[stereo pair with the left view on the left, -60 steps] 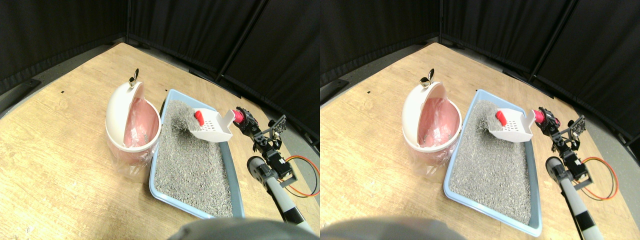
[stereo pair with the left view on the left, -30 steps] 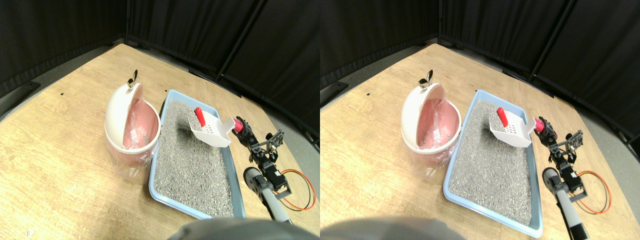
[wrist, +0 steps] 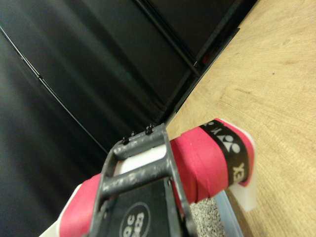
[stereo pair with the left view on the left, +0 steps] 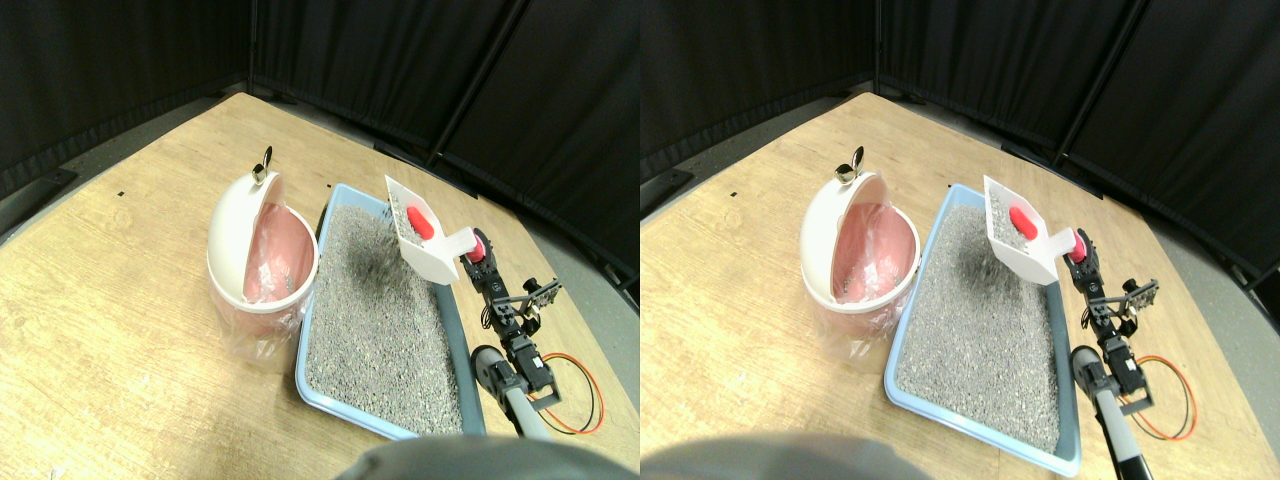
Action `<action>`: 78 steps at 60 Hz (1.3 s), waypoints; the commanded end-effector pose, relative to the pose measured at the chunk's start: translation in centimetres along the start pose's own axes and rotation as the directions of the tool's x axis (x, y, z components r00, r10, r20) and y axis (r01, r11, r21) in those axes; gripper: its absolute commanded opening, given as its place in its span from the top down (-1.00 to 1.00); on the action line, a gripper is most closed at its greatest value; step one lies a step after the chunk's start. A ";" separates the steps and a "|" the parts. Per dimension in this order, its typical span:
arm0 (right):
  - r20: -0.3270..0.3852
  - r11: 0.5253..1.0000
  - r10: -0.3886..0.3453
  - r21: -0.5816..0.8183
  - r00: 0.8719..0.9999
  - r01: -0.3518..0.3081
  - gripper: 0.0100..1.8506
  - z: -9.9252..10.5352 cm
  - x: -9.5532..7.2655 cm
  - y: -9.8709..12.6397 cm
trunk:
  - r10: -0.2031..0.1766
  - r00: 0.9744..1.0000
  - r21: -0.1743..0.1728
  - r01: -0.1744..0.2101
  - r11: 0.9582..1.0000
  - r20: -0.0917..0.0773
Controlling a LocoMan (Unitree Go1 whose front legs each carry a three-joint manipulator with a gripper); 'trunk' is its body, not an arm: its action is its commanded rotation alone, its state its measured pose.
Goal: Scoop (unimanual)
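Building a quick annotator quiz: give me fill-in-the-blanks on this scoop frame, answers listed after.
1. The white scoop is raised above the blue ____ of grey litter.
2. The small object riding in the scoop is coloured ____.
3. The bin beside the tray is lined with a ____ bag.
4. The right claw meets the scoop at its ____-wrapped handle.

Missing words: tray; red; pink; red

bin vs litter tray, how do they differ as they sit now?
Shape: the bin is round and tall; the litter tray is a shallow blue rectangle.
Contents: the bin holds a pink bag liner, with its white lid tipped open; the litter tray is filled with grey litter.
Shared: both rest on the wooden table, side by side.
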 end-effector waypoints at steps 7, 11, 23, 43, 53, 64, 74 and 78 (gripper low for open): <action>0.066 0.995 0.075 0.068 0.995 -0.079 0.95 1.5 -0.4 0.6 | -0.013 1.000 0.000 0.013 1.000 0.019; 0.071 0.994 0.090 0.062 0.993 -0.094 0.95 2.0 -0.3 0.7 | -0.013 1.000 0.001 0.013 1.000 0.022; 0.056 0.992 0.118 0.049 0.991 -0.120 0.95 3.1 -0.5 1.6 | -0.015 1.000 -0.001 0.015 1.000 0.023; 0.064 0.975 0.116 0.185 0.991 -0.126 0.95 3.6 -0.9 2.6 | -0.023 0.999 0.001 0.023 1.000 0.030; 0.059 0.974 0.111 0.193 0.992 -0.120 0.95 3.6 -0.9 2.7 | -0.021 0.999 0.000 0.021 1.000 0.031; 0.045 0.981 0.111 0.153 0.993 -0.116 0.95 3.5 -0.7 2.5 | -0.023 0.999 0.002 0.023 1.000 0.029; 0.035 0.983 0.121 0.136 0.992 -0.125 0.95 3.5 -0.5 2.5 | -0.020 0.999 0.002 0.020 1.000 0.025; 0.036 0.982 0.119 0.140 0.992 -0.123 0.95 3.5 -0.5 2.5 | -0.020 0.999 0.002 0.020 1.000 0.025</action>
